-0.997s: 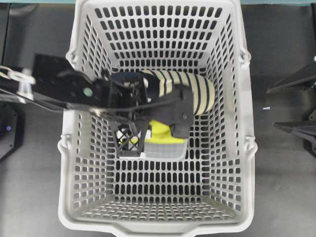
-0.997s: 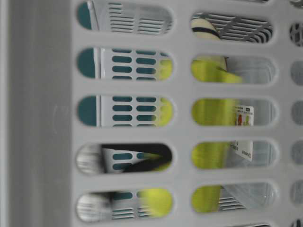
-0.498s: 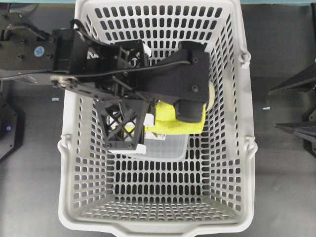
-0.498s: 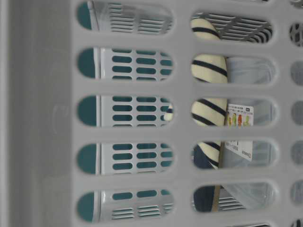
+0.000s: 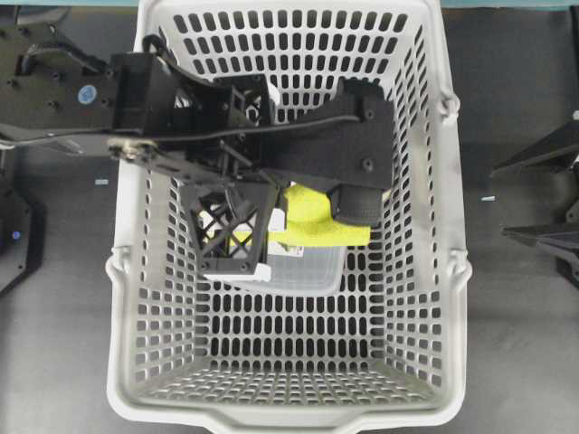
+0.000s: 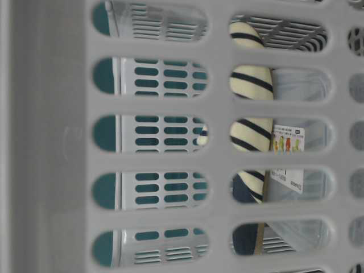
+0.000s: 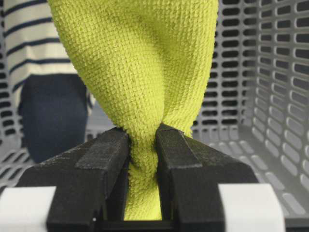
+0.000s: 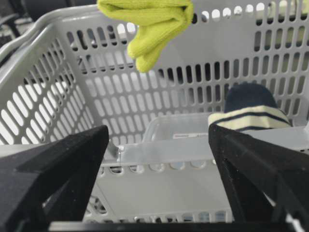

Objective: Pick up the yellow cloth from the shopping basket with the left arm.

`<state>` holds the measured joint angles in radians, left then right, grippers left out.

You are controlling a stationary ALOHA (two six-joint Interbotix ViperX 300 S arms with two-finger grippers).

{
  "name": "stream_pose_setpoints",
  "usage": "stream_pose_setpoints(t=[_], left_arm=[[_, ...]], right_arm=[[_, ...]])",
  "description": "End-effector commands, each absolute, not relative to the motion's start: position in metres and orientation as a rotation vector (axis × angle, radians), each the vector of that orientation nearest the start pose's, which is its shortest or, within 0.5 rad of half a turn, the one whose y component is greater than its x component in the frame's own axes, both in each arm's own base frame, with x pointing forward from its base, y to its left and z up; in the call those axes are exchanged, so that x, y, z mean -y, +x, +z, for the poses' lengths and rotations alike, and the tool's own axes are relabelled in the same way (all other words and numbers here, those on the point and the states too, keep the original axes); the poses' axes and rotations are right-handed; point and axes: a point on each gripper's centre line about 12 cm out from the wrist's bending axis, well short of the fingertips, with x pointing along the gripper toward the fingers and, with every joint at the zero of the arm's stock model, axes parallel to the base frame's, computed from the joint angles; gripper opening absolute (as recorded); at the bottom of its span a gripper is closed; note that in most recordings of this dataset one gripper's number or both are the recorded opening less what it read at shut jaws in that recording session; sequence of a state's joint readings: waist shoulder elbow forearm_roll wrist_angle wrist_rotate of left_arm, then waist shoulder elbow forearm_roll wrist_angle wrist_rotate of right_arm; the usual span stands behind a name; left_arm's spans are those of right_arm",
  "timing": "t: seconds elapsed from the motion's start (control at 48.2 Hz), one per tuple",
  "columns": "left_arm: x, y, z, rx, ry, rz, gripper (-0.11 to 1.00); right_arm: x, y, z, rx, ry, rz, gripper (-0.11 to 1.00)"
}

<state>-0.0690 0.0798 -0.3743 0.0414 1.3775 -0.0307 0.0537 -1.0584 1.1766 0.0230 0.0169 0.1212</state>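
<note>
The yellow cloth (image 7: pixel 140 72) is pinched between the black jaws of my left gripper (image 7: pixel 142 145) and bunches out beyond them. From overhead the left gripper (image 5: pixel 271 226) is held up inside the light-grey shopping basket (image 5: pixel 122 271), with the cloth (image 5: pixel 317 228) hanging beside it. The left arm's blue mark (image 5: pixel 87 93) shows outside the basket's left wall. The right wrist view shows the cloth (image 8: pixel 149 19) hanging high above the basket floor. The cloth does not show in the table-level view. My right gripper (image 5: pixel 547 194) is open and empty, outside the basket's right wall.
A cream-and-navy striped fabric roll (image 7: pixel 29 43) lies on the basket floor, also seen in the table-level view (image 6: pixel 250 131). A clear plastic container (image 5: pixel 298 271) with a label (image 6: pixel 287 151) lies beside it. The basket walls (image 8: pixel 72 96) rise on all sides.
My left gripper has risen from the basket floor with the yellow cloth in it. The cloth has left the table-level view, and the striped roll now shows there.
</note>
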Motion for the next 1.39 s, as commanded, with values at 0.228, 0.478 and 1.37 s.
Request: stream_pose_setpoints(t=[0.228,0.478,1.37], left_arm=[[0.024,0.423,0.418,-1.038,0.039,-0.012,0.14],[0.021,0.423,0.414,-1.048,0.036,-0.006,0.14],[0.008,0.423,0.403,-1.080,0.018,0.023,0.14]], right_arm=[[-0.010,0.184,0.279,-0.124,0.145,0.046,0.79],[-0.010,0.184,0.279,-0.124,0.145,0.046,0.79],[-0.010,0.178,0.276,-0.117,0.142,0.047,0.76]])
